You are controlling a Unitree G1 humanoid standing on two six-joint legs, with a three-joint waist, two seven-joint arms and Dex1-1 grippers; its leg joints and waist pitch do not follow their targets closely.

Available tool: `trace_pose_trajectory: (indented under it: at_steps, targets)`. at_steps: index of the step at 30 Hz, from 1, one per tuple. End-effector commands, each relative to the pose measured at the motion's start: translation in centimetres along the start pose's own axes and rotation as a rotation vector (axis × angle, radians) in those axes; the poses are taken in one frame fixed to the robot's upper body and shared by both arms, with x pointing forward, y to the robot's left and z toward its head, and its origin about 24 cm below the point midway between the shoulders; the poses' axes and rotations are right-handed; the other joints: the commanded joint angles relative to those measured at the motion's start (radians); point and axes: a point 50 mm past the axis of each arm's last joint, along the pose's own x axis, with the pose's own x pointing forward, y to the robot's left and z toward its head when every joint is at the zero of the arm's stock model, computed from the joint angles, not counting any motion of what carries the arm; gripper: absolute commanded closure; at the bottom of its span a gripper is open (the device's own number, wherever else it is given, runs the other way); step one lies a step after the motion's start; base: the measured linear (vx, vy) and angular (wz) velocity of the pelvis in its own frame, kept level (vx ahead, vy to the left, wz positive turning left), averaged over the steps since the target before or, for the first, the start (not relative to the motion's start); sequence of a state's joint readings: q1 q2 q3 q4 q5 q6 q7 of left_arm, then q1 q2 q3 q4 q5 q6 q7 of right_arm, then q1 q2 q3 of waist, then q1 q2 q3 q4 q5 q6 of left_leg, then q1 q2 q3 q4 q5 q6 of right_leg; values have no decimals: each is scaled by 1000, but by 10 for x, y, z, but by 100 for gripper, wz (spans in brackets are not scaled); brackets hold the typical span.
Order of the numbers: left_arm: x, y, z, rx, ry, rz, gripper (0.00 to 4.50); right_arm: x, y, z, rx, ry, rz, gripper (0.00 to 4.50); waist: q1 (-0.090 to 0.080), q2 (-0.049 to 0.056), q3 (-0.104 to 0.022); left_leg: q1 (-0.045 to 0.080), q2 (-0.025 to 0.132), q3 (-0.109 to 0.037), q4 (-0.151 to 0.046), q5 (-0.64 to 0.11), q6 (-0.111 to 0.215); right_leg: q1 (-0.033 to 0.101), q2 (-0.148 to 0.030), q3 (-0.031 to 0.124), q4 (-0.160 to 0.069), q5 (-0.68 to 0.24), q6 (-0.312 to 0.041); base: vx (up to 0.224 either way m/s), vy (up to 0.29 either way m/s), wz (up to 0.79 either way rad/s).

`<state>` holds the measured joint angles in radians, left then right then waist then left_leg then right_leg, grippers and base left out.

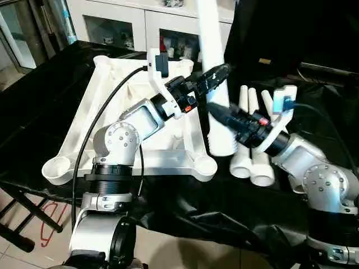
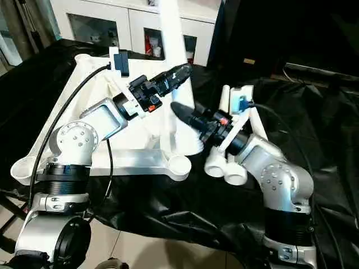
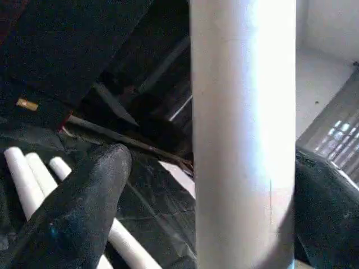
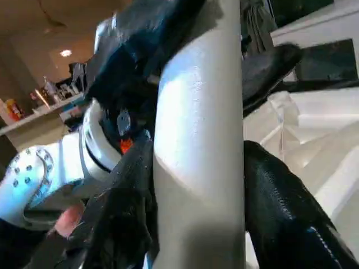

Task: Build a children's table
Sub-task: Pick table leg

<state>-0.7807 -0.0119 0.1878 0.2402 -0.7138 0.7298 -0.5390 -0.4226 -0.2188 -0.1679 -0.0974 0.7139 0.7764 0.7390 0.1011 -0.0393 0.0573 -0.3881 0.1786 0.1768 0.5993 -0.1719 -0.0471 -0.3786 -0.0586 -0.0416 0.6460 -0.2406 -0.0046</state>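
Observation:
The children's table top (image 1: 162, 161) lies upside down on a black-draped surface, ribbed underside up. One white tube leg (image 1: 216, 45) stands upright by its near right corner socket (image 1: 205, 166); whether its foot sits in a socket I cannot tell. My right gripper (image 1: 216, 112) is shut on the lower part of the leg, which shows between both fingers in the right wrist view (image 4: 199, 168). My left gripper (image 1: 217, 77) is open around the leg higher up, with one finger (image 3: 84, 213) clear of the tube. Three more legs (image 1: 251, 162) lie side by side to the right.
A white cabinet with glass doors (image 1: 140, 22) stands behind the work surface. The black cloth (image 1: 224, 207) hangs over the front edge. A black folding frame (image 1: 17, 213) shows on the floor at the left.

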Motion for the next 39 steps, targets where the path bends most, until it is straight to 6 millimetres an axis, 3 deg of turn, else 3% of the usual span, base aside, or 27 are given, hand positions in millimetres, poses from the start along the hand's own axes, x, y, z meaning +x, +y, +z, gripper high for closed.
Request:
trace_pose_trajectory:
  at_steps: [1,8,19,25,28,30,36,39]
  targets:
    - [4,-6,5,1,-2,-20,0,-1,0,0,-33,13,-14,261,2,2,-69,21,47,-17,-61,-71,14,54,-80,44,-77,85,-223,0,0,0]
    - [3,-13,-2,55,74,-40,41,-2,-2,-3,-42,31,-36,261,3,3,-68,20,48,-17,-61,-68,17,52,-80,45,-76,81,-221,0,0,0]
    - [1,-5,-14,102,175,108,137,0,-6,-4,-65,28,-73,261,0,7,-69,21,48,-17,-62,-75,6,52,-79,45,-77,86,-216,0,0,0]
    - [1,-1,-9,93,139,157,193,0,-5,-5,-68,29,-72,261,0,4,-68,21,47,-17,-62,-77,9,52,-78,45,-77,82,-219,0,0,0]
    - [1,0,-7,92,123,165,195,0,-5,-5,-69,33,-70,261,0,5,-68,21,48,-17,-62,-81,8,52,-79,45,-79,72,-216,0,0,0]
    - [1,1,-6,98,122,171,226,0,-5,-5,-70,34,-69,261,0,4,-68,21,48,-17,-62,-78,9,52,-79,45,-78,78,-216,0,0,0]
    - [0,-3,-3,151,123,116,246,0,-5,-6,-81,49,-68,261,0,5,-68,21,48,-18,-63,-79,11,51,-78,45,-78,79,-215,0,0,0]
    - [0,-4,-3,203,153,84,249,0,-7,-5,-76,62,-77,191,0,7,-67,23,48,-18,-64,-82,7,50,-78,45,-79,74,-210,0,0,0]
